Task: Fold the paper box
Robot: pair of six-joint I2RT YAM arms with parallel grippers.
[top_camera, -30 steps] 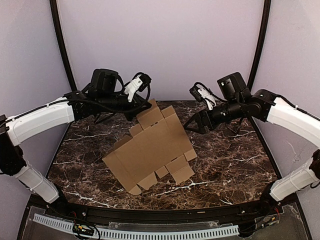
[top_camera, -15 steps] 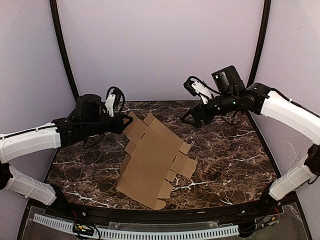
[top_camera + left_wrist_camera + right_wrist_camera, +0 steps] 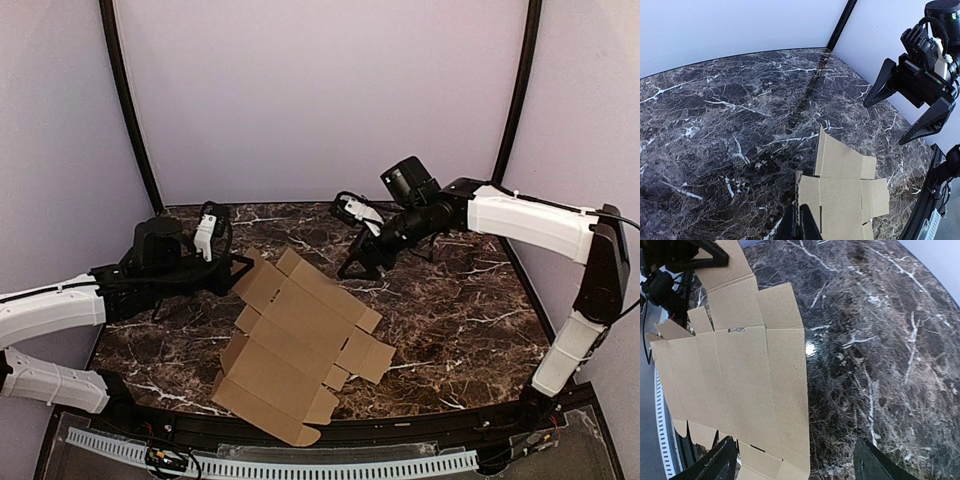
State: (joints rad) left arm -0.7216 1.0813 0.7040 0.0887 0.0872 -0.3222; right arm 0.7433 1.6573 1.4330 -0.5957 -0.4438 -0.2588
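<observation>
**Item:** paper box (image 3: 295,345), one piece, plain brown cardboard, unmarked. It is a flat die-cut sheet with flaps and slots, not folded.

**Location:** on the dark marbled desk (image 3: 450,310), left of centre. It lies on a slant from the far left toward the near edge, and its nearest corner reaches the desk's front rim. Small tabs project along the far and right-hand edges. In the right wrist view the sheet (image 3: 740,365) fills the left half of the frame, with bare desk (image 3: 880,340) to its right.

**Left jaws:** pressed together, pinching the sheet's far-left corner flap. The left arm (image 3: 60,310) reaches in low from the left side. In the left wrist view the dark finger tips (image 3: 800,225) sit at the bottom edge, closed on the cardboard (image 3: 842,185), which extends away from them across the desk (image 3: 715,125). Whether that corner is lifted clear of the desk cannot be told.

**Right jaws:** spread wide, nothing between them. The right arm (image 3: 530,220) stretches in from the right. These jaws hang above the desk just beyond the sheet's far-right edge, tips pointing down toward it, not touching the cardboard. The left wrist view shows them raised off the surface, both fingers (image 3: 880,85) well parted.

**Relation:** the sheet lies between the two sets of jaws, held at one corner by the left and free on the right.
</observation>
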